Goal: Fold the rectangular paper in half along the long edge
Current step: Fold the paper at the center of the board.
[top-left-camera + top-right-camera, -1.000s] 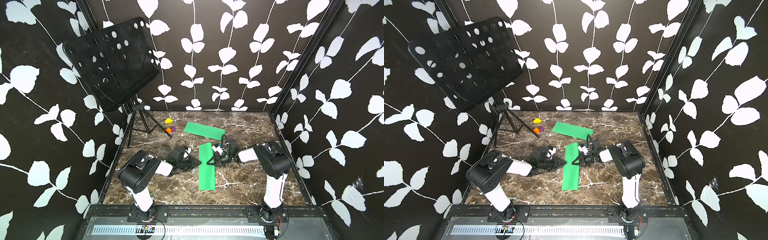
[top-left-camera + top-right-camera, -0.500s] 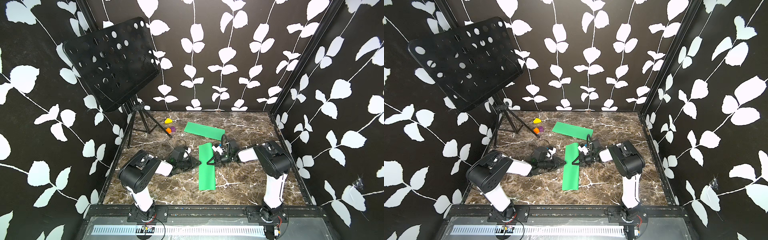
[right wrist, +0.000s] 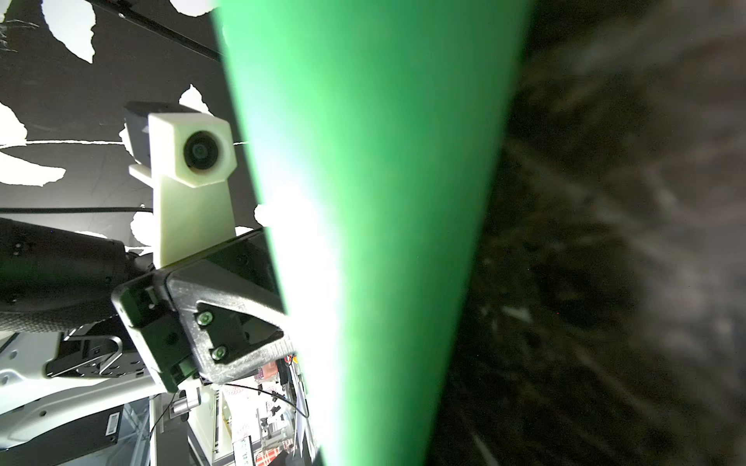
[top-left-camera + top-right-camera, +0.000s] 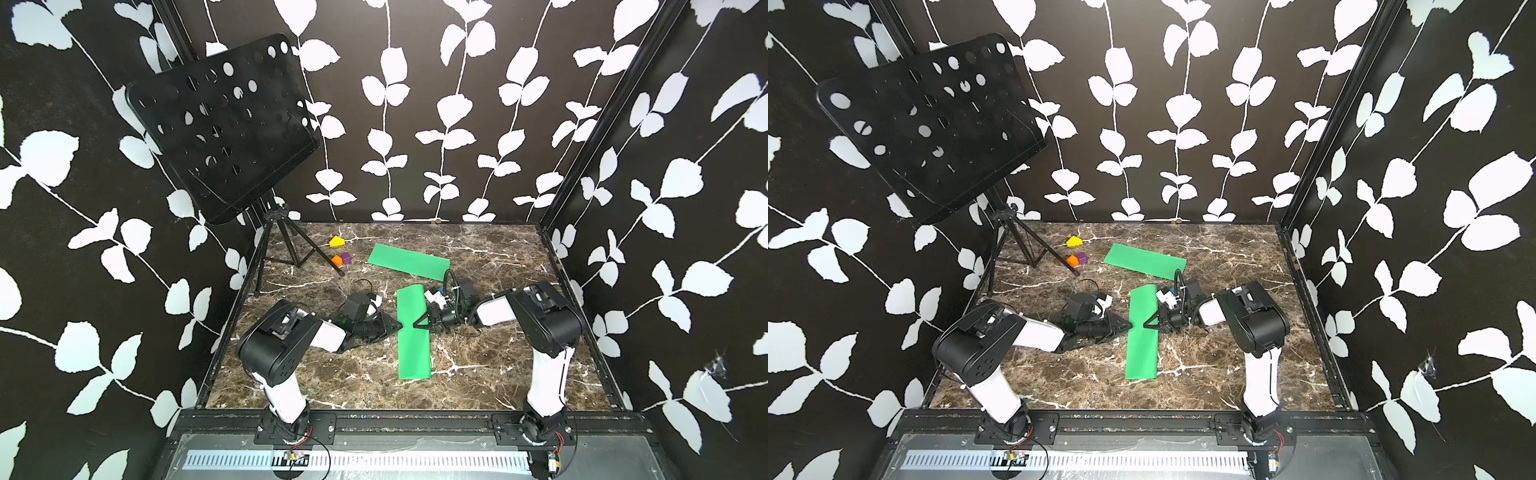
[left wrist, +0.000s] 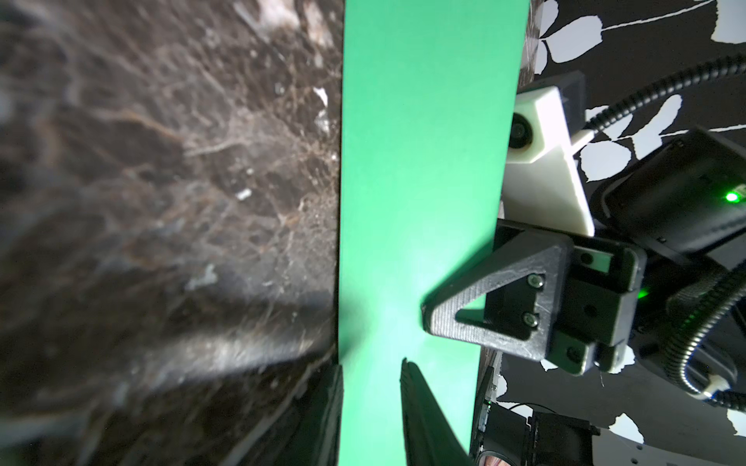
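The dark marble counter (image 4: 490, 374) carries a long green paper (image 4: 412, 345) at its centre, a second green sheet (image 4: 409, 262) toward twelve o'clock, yellow (image 4: 337, 242), orange (image 4: 337, 261) and purple (image 4: 346, 258) blocks near eleven, and a tripod stand's feet (image 4: 291, 253) at ten.

Sharp, evenly lit top views; blurred marble, white glare in wrist views.
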Robot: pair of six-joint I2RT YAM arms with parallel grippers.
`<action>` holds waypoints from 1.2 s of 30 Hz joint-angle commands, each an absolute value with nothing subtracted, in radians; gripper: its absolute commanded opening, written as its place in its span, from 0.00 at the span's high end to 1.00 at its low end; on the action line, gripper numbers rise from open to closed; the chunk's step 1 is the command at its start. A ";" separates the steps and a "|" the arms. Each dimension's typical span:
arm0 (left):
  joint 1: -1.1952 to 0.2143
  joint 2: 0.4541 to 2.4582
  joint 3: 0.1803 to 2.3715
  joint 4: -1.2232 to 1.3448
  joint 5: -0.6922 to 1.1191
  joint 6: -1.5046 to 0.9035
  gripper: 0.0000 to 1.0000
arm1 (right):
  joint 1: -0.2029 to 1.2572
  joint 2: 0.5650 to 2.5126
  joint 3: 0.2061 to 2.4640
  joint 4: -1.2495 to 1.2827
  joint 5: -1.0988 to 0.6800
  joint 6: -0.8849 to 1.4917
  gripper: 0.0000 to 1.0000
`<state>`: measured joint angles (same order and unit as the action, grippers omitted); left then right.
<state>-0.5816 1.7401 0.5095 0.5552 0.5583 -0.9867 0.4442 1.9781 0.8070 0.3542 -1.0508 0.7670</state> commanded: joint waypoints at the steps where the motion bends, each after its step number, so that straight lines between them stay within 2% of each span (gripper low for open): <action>1: -0.587 1.834 0.447 0.238 0.456 -0.963 0.71 | 0.450 2.026 0.773 0.344 -0.996 0.770 0.88; 15: -0.588 1.835 0.452 0.236 0.458 -0.960 0.71 | 0.450 2.028 0.773 0.331 -0.997 0.753 0.99; 22: -0.586 1.830 0.452 0.234 0.456 -0.960 0.70 | 0.450 2.028 0.773 0.315 -0.995 0.735 1.00; 31: -0.587 1.746 0.466 0.168 0.440 -0.949 0.50 | 0.451 2.029 0.779 0.285 -0.987 0.710 1.00; 34: -0.586 1.694 0.487 0.094 0.416 -0.920 0.50 | 0.450 2.029 0.778 0.285 -0.986 0.708 1.00; 36: -0.587 1.662 0.505 0.051 0.406 -0.900 0.55 | 0.450 2.029 0.779 0.285 -0.986 0.707 1.00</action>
